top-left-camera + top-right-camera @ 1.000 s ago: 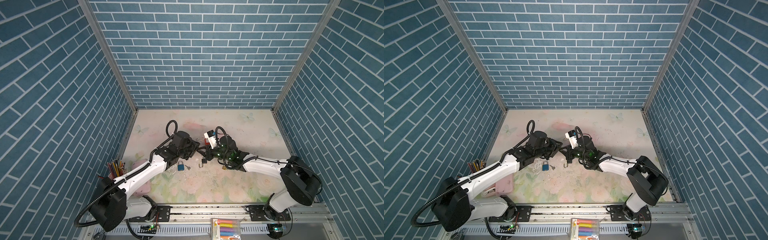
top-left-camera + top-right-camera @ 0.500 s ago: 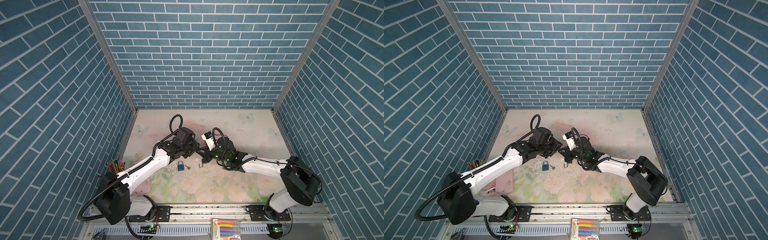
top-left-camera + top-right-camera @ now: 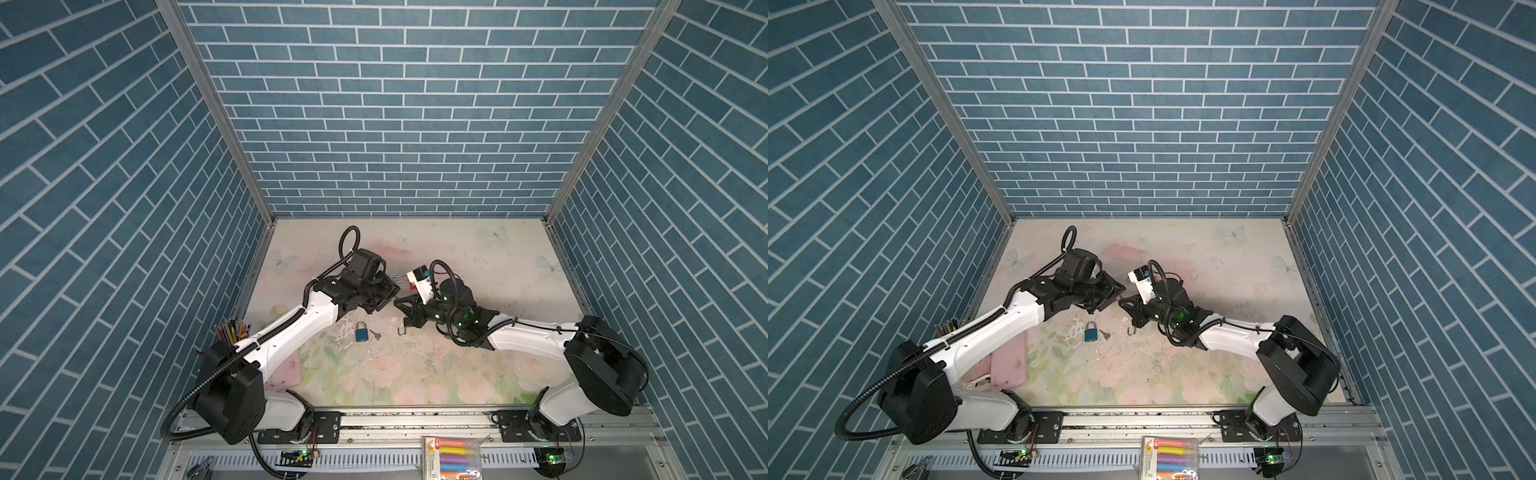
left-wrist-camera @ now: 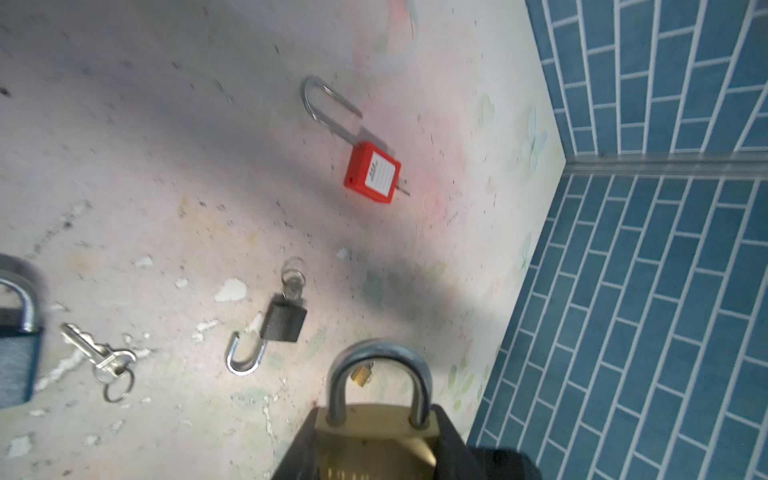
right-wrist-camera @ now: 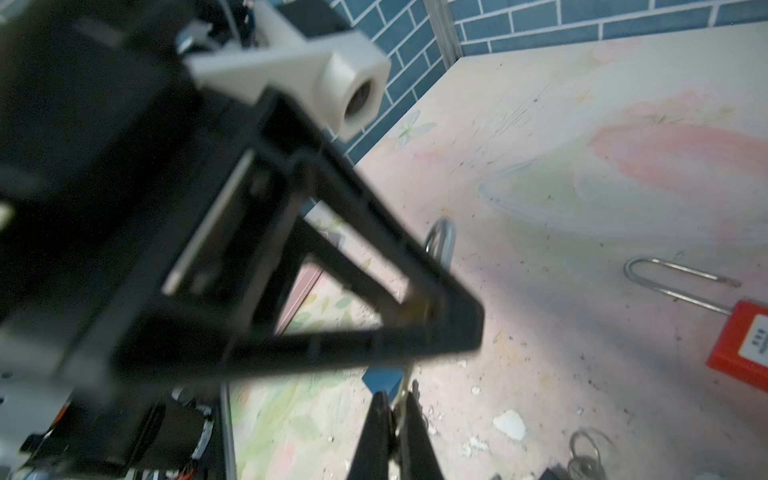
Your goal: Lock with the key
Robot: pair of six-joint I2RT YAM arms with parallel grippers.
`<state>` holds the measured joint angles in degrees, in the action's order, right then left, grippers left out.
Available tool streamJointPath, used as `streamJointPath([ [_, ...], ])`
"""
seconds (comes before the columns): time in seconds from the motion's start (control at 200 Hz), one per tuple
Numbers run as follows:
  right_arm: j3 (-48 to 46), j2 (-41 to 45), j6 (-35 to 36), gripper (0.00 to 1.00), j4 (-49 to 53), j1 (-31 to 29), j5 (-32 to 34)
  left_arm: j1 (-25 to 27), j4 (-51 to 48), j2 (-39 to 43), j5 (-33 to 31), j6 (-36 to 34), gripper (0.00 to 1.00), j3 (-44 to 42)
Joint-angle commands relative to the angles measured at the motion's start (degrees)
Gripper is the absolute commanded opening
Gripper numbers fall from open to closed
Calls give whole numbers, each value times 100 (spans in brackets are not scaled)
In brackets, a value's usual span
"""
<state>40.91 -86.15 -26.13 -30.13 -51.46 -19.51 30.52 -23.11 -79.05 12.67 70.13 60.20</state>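
Brass padlock sat clamped by its body in the left gripper, jaws part-closed. Just beside it, the right gripper was pinched tight on 1 small key. Blue padlock lay on the table near the left gripper.

Left fingers and right fingers nearly tip to tip over floral mat, blue padlock nearby.

Even light, soft shadows; left claw blurred in the right wrist view.
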Motion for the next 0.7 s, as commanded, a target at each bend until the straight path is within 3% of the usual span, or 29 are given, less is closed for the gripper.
streamJointPath([
  [0.0, -584, 385, 68, 0, 509, -70, -103, -820, 31, 274, -1034, -183, 0, 362],
  [0.215, -760, 877, -20, 0, 732, -72, 206, -709, -13, 276, -1020, -308, 0, 233],
  [0.445, -743, 1571, -198, 0, 1858, -39, 528, 369, -808, 150, -1455, -1115, 0, 349],
  [0.69, -1232, 2135, -625, 0, 2536, -39, 377, 1382, -1190, 605, -1652, -1540, 0, -474],
])
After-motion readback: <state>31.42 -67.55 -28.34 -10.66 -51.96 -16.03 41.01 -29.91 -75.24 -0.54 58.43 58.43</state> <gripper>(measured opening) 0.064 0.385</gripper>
